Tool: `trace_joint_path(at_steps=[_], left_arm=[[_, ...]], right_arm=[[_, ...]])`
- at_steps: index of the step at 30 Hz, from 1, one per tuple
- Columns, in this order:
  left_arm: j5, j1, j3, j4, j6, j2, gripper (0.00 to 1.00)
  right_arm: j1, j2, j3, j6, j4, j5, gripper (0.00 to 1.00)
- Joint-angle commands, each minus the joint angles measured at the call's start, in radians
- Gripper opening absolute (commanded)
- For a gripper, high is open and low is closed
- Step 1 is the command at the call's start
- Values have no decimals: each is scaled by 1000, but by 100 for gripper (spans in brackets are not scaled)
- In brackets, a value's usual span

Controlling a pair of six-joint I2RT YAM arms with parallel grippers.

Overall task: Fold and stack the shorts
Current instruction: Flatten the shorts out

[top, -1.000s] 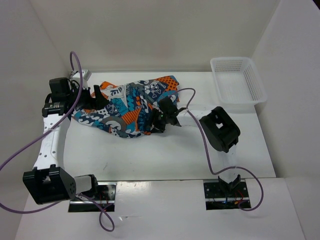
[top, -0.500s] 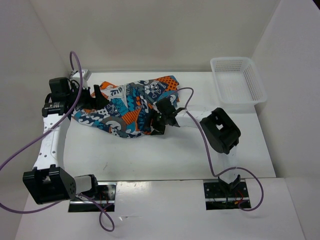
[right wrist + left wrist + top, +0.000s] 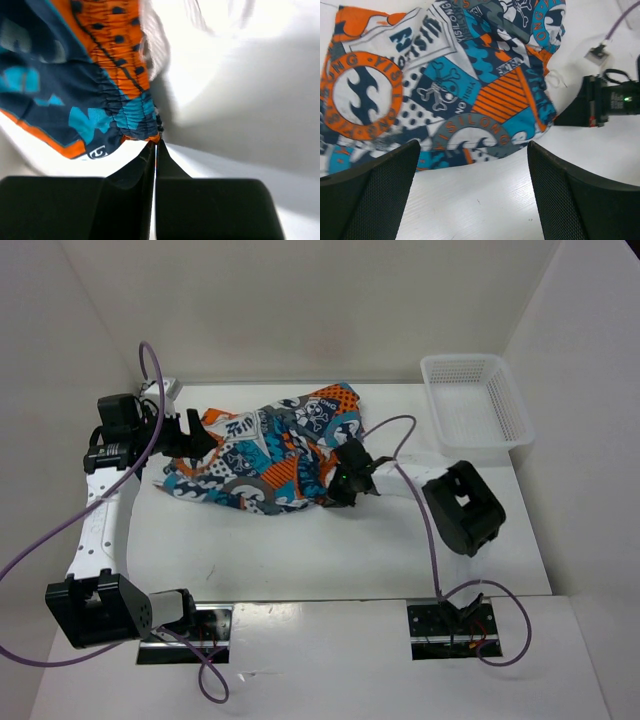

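The shorts point(image 3: 265, 455), in a blue, teal, orange and white skull print, lie crumpled on the white table at the back left. My right gripper point(image 3: 335, 485) is at their right edge, shut on the gathered waistband hem point(image 3: 145, 127), which the fingertips point(image 3: 150, 150) pinch. My left gripper point(image 3: 195, 435) stands wide open at the shorts' left end. In the left wrist view, the shorts point(image 3: 445, 85) lie just beyond my open left gripper point(image 3: 472, 200), with bare table between its fingers.
A white mesh basket point(image 3: 475, 400) stands at the back right corner. White walls close in the table on the left, back and right. A purple cable point(image 3: 400, 455) loops over the right arm.
The right gripper has shut on the shorts' right edge and moved to the right, dragging the cloth with it. The left arm has stayed put.
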State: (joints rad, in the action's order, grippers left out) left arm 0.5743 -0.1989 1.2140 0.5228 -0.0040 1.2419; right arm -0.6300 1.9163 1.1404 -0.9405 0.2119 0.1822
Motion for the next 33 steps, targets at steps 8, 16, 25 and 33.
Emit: trace_joint_path(at_steps=[8, 16, 25, 33], left_arm=[[7, -5, -83, -32, 4, 4, 98], [-13, -5, -275, 37, 4, -70, 100], [-212, 122, -433, 34, 4, -52, 91], [-281, 122, -456, -56, 4, 71, 91]], right_arm=[[303, -382, -179, 192, 225, -221, 12], [312, -421, -134, 224, 290, -205, 99], [335, -470, -232, 215, 297, -113, 86], [388, -361, -206, 215, 179, 58, 77]])
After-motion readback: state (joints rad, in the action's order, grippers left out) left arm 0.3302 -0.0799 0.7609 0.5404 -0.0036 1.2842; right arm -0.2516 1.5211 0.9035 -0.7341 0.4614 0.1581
